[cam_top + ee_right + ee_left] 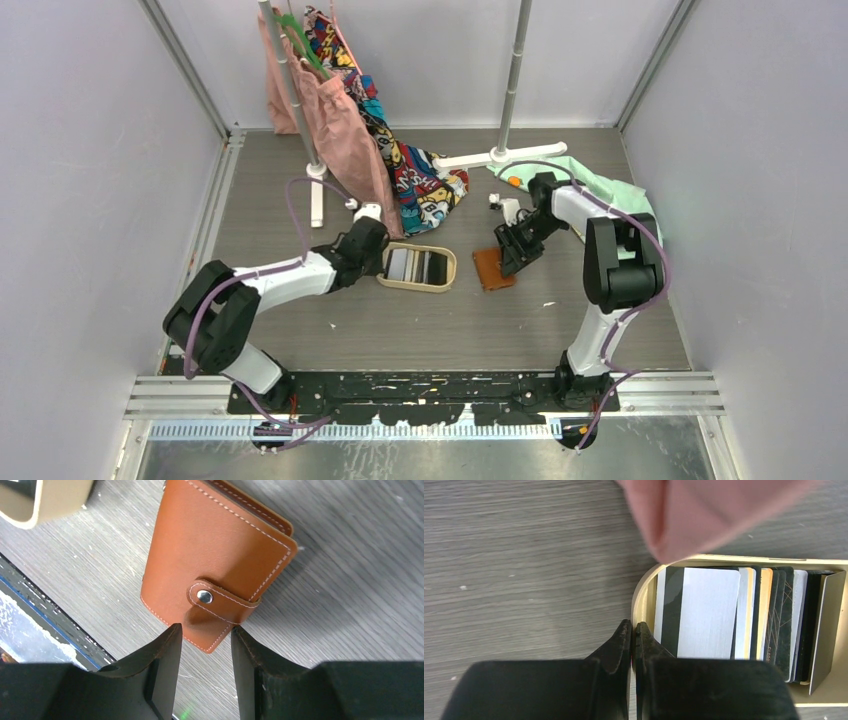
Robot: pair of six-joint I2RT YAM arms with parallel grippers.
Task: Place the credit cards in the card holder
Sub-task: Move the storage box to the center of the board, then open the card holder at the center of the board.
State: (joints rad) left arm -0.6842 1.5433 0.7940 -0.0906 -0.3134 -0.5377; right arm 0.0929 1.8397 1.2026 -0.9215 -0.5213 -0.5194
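Several credit cards [706, 612], white, black, grey and yellow, stand fanned on edge in an oval tan tray [644, 595]. My left gripper [633, 626] is shut, its tips pinching the tray's left rim. In the top view that gripper [378, 262] sits at the left end of the tray [447, 270]. The brown leather card holder [220, 545] lies closed on the table, its snap tab [204, 596] fastened. My right gripper [206, 630] hangs open just above the card holder's near corner, nothing between its fingers.
Pink cloth [704, 510] hangs close above the tray, from a rack [300, 90] with a colourful printed garment [420, 180]. A second rack pole [510, 90] and a mint-green cloth [610, 190] lie behind the right arm. White walls enclose the table.
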